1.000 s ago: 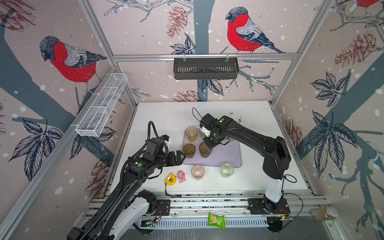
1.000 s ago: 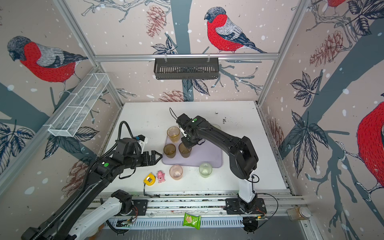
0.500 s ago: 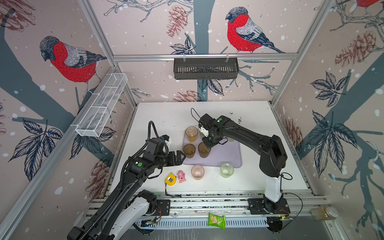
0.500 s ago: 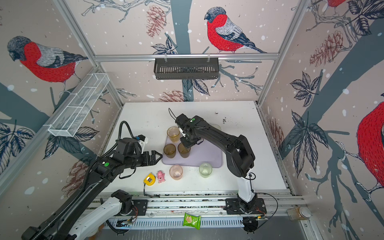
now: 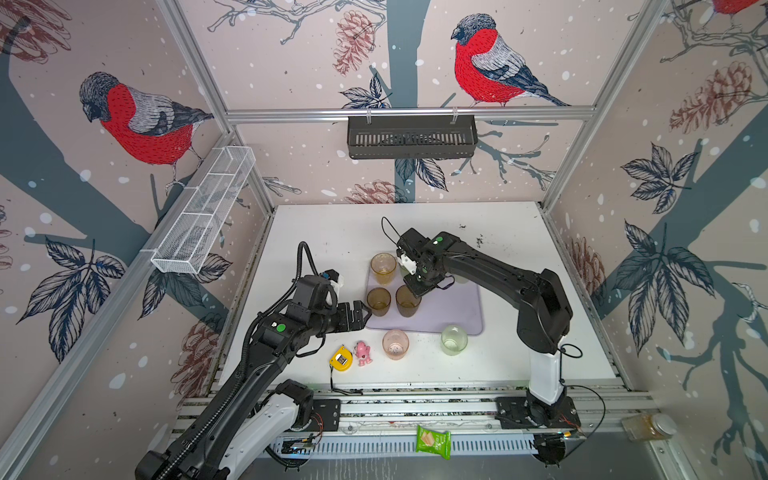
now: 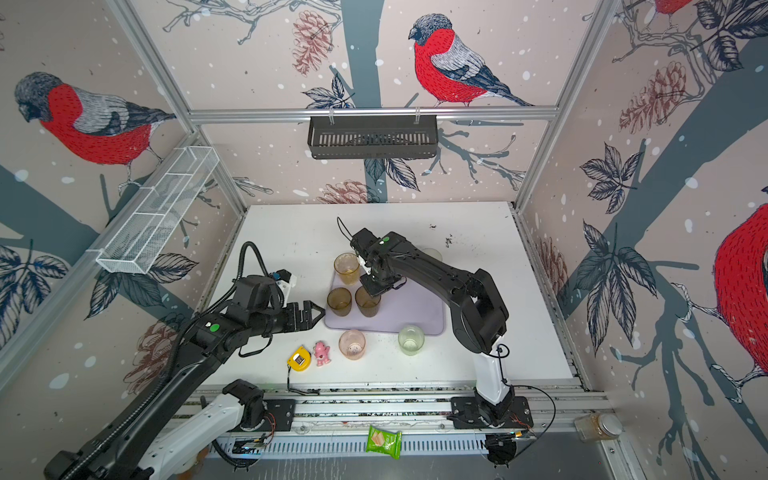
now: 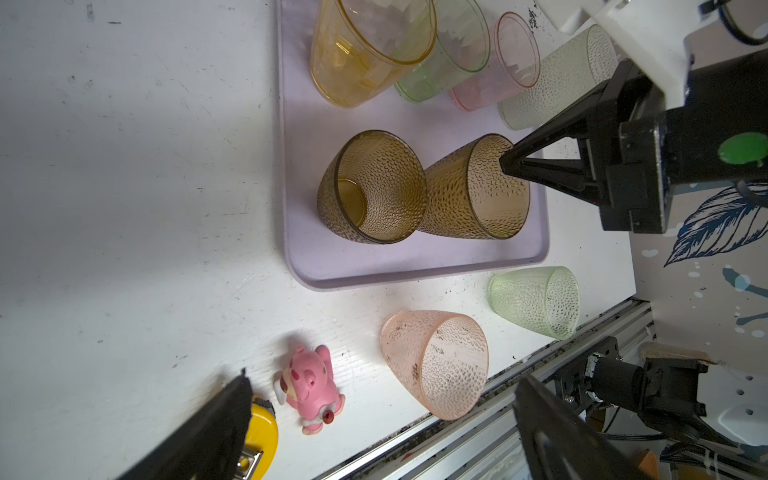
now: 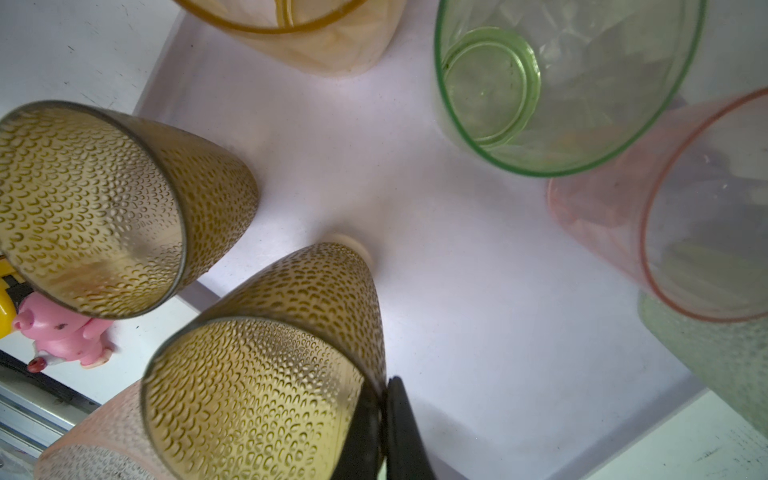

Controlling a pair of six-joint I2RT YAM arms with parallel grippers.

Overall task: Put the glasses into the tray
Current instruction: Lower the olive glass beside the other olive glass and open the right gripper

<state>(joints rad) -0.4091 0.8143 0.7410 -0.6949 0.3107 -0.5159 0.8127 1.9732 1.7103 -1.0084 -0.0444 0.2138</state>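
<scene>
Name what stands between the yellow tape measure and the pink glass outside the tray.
A small pink toy figure, between tape measure and pink glass, seen in both top views.

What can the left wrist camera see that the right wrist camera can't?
Only the left wrist view shows the dotted green glass beside the tray. Only the right wrist view looks down into the smooth green glass to its round bottom. Both show the pink toy, the free brown glass, and the right tool pinching the held brown glass by its rim.
</scene>
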